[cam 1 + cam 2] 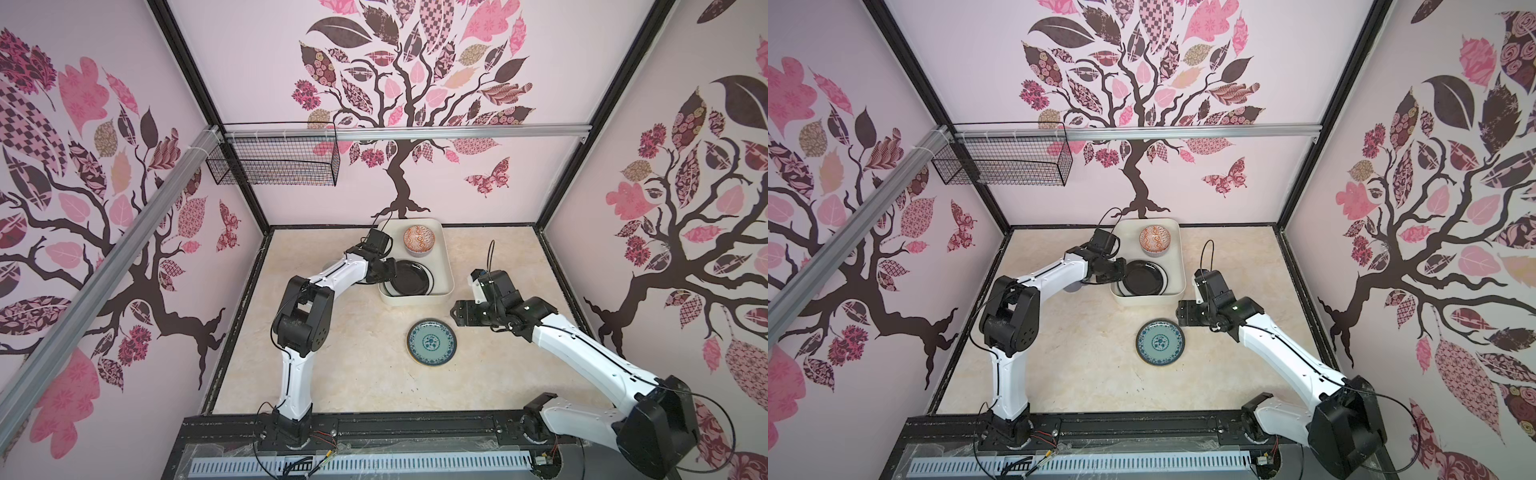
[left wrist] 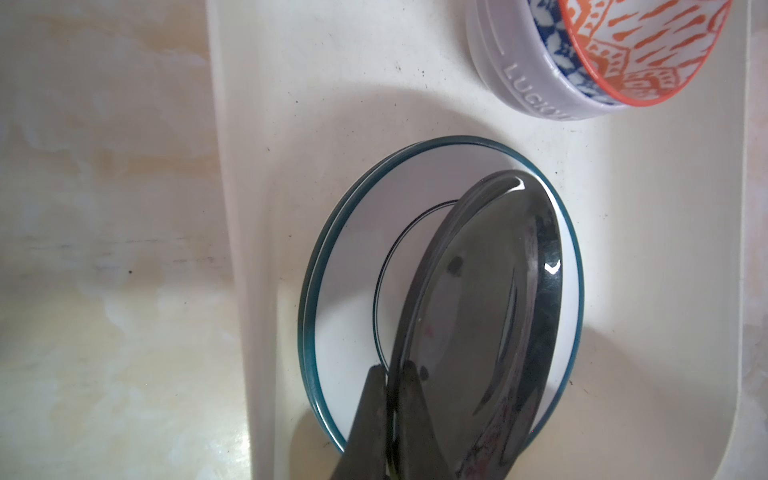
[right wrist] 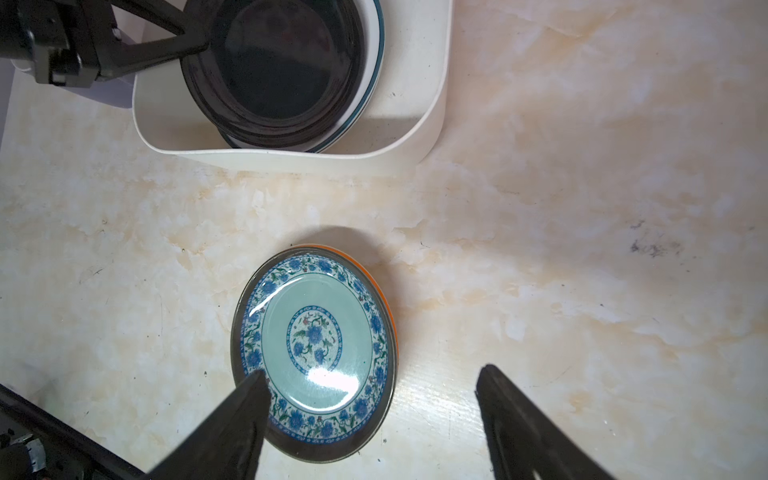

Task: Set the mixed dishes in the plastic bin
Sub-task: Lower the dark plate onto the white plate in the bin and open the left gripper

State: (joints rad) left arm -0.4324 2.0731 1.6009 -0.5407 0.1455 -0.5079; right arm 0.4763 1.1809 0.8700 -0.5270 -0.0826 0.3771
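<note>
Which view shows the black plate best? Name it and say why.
The left wrist view: the black plate looms large, tilted, its rim pinched in the shut left gripper over a white ringed plate. The right wrist view cuts off part of it. Both top views show it small, inside the plastic bin.

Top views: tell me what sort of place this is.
Likely a robot test booth, not a home kitchen: a left arm and right arm mounted on a front rail, tree-decal walls in a black frame, and a plastic bin on a marble-look table.
</note>
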